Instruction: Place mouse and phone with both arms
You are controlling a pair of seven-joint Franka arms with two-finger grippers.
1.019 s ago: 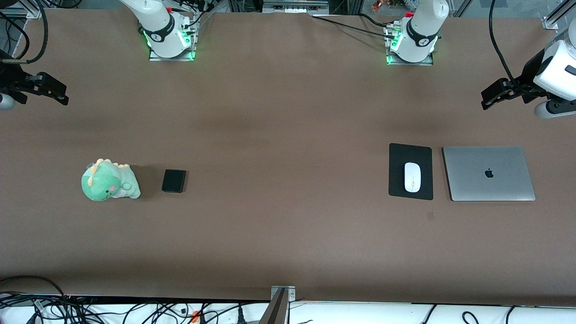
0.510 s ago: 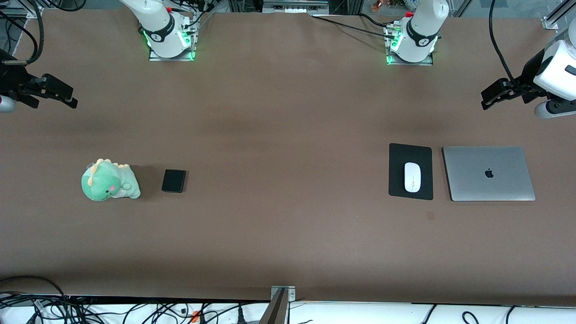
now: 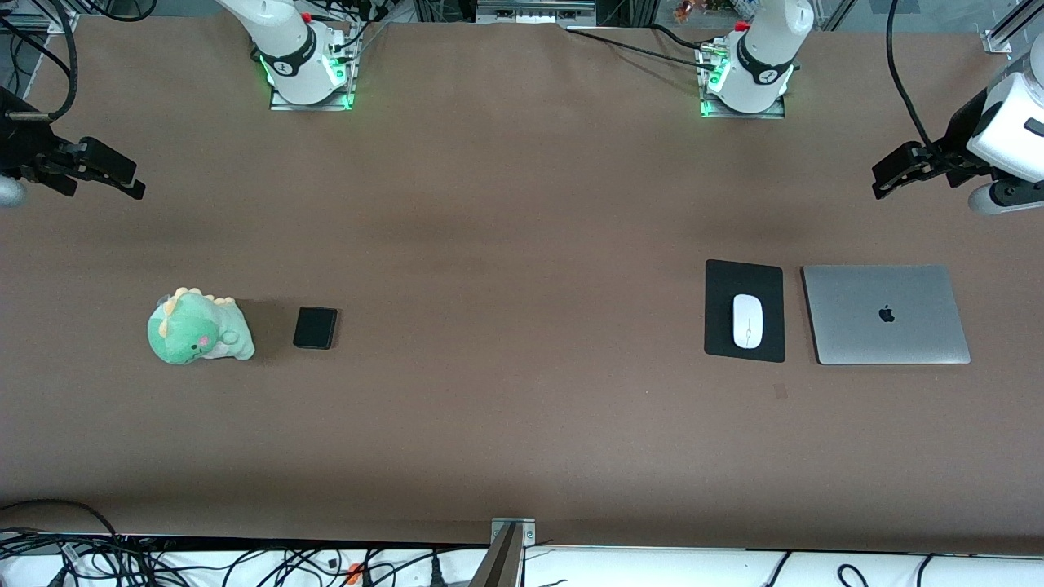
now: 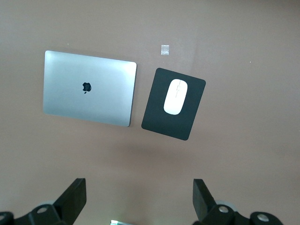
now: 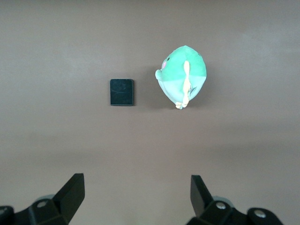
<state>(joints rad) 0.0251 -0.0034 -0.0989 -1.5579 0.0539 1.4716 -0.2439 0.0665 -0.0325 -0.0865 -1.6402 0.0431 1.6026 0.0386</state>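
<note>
mouse [image 3: 746,320]: white, sits on the black mouse pad [image 3: 744,277], roughly centred, at the left arm's end of the table [image 3: 522,244]. Nothing touching it.
phone [image 3: 315,328]: flat on the table at the right arm's end, just beside the green dinosaur plush [image 3: 198,328], small gap between them.
hidden/cut off: both arms mostly out of the front view; only the green-lit bases plus the wrists at the view's edges show. Wrist views show only the finger ends, bodies cropped.
left tool [image 3: 895,173]: up in the air over bare table near the left arm's end, well apart from the laptop [image 3: 886,315]; fingers [image 4: 72,200] spread wide, nothing between them.
right tool [image 3: 102,169]: over bare table near the right arm's end, well apart from the plush; fingers [image 5: 70,194] wide, holding nothing.
laptop: silver, lid closed, just beside the pad, not touching.
other: small pale square mark [image 3: 780,391] on the table near the pad, nearer the front camera.
in the way: plush sits close beside the phone.
</note>
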